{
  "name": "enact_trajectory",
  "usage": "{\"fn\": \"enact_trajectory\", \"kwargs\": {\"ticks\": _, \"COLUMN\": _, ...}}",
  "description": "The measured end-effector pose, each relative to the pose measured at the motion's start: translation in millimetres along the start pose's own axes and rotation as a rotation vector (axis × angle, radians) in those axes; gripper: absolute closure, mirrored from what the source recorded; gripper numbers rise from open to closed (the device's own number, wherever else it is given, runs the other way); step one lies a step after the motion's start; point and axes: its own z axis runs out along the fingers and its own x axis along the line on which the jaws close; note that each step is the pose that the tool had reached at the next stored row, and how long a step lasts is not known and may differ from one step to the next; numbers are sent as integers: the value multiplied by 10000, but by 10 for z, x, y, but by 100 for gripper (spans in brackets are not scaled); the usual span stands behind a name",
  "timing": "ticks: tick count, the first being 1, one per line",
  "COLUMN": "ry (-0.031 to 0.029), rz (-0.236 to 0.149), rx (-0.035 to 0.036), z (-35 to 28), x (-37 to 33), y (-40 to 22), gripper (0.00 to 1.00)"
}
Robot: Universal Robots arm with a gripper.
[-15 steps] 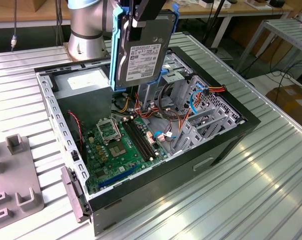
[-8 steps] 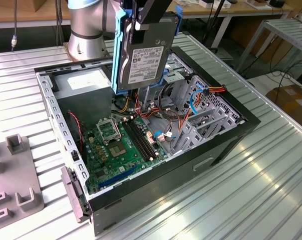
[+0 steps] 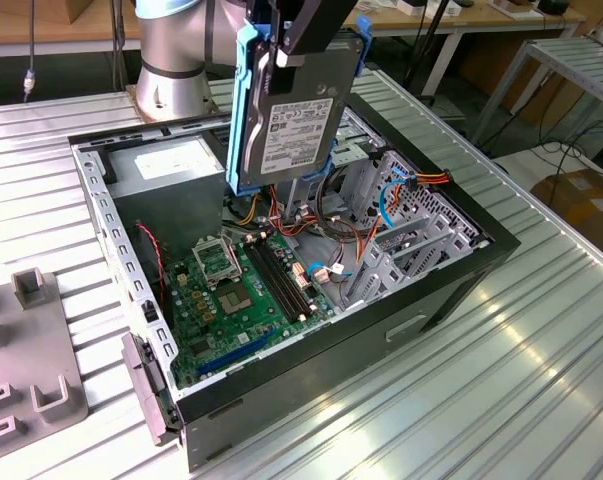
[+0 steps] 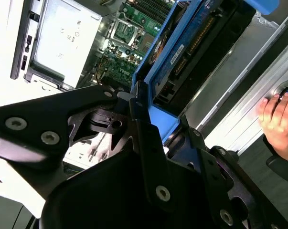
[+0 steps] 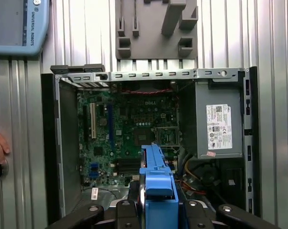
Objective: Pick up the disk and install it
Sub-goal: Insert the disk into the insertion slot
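Observation:
The disk (image 3: 293, 125), a grey metal drive with a white barcode label and blue side rails, hangs on edge above the open computer case (image 3: 451, 285) in the exterior view. My gripper (image 3: 299, 38) is shut on its top edge, black fingers clamped over the blue rail. In the second wrist view the disk (image 4: 191, 47) shows its connector edge and blue rail, sticking out past the black fingers (image 4: 144, 138). In the first wrist view the blue rail of the disk (image 5: 155, 186) hangs over the motherboard (image 5: 129, 124), near the cables beside the power supply.
A grey power supply box (image 3: 161, 165) sits in the case's far corner. Cables (image 3: 326, 215) and a metal drive cage (image 3: 396, 225) lie below the disk. A grey fixture plate (image 3: 26, 350) rests at the exterior view's left. A person's hand (image 4: 277, 117) rests on the ribbed table.

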Motion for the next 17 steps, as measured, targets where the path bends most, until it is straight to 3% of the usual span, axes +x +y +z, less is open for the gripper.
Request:
{"fn": "enact_trajectory", "kwargs": {"ticks": 8, "ry": 1, "rz": 1, "rx": 0, "z": 2, "x": 114, "y": -8, "gripper": 63}}
{"fn": "enact_trajectory", "kwargs": {"ticks": 14, "ry": 1, "rz": 0, "rx": 1, "z": 3, "x": 143, "y": -19, "gripper": 63}}
{"fn": "enact_trajectory", "kwargs": {"ticks": 17, "ry": 1, "rz": 0, "rx": 1, "z": 4, "x": 148, "y": -63, "gripper": 63}}
